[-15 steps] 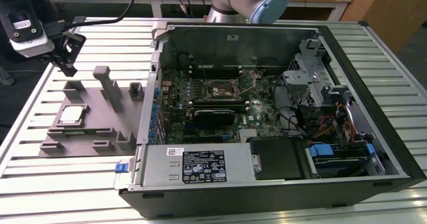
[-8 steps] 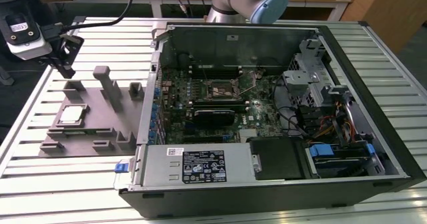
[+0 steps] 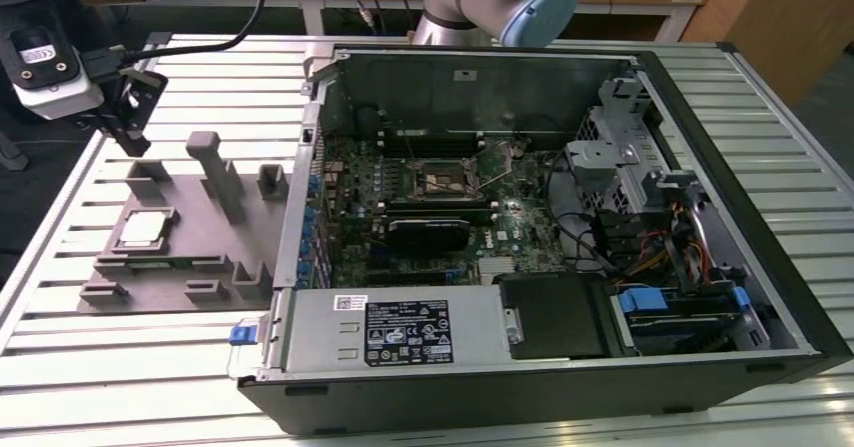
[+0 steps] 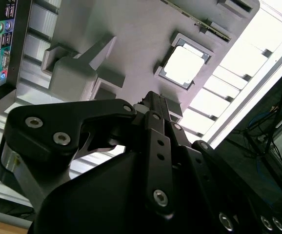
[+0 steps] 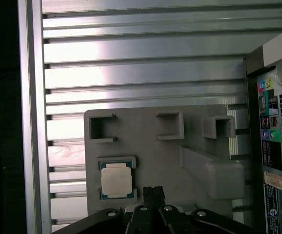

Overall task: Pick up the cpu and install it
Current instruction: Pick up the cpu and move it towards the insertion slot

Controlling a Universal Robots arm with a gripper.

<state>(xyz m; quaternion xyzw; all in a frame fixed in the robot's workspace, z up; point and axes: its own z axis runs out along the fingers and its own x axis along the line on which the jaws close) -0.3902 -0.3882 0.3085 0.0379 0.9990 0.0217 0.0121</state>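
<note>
Ext view first: gripper [image 3: 134,137] hangs up in the air over the far end of the grey tray [image 3: 150,279], on the exterior view's left. Nothing in its grip. The cpu [image 3: 144,229] lies flat in its square pocket on that tray, silver top up, well apart from the gripper and nearer the camera than it. Open PC case [image 3: 787,257] sits just beside the tray on the exterior view's right, lying on its side w/ the mobo socket [image 3: 441,179] in the middle of the board. All of it rests on a slatted metal table [image 3: 120,367].

Second wrist view: gripper [image 4: 153,101] big in the foreground, tips drawn narrow, pressed together, empty. Cpu [image 4: 185,64] beyond the tips, seated in the tray [image 4: 141,39], untouched.

First wrist view: looking straight down. Gripper [image 5: 153,194] tips together, nothing between them. Cpu [image 5: 116,178] shows just beside the tips, square in its pocket, tray [image 5: 151,141] posts nearby, table slats [image 5: 131,63] beyond.
</note>
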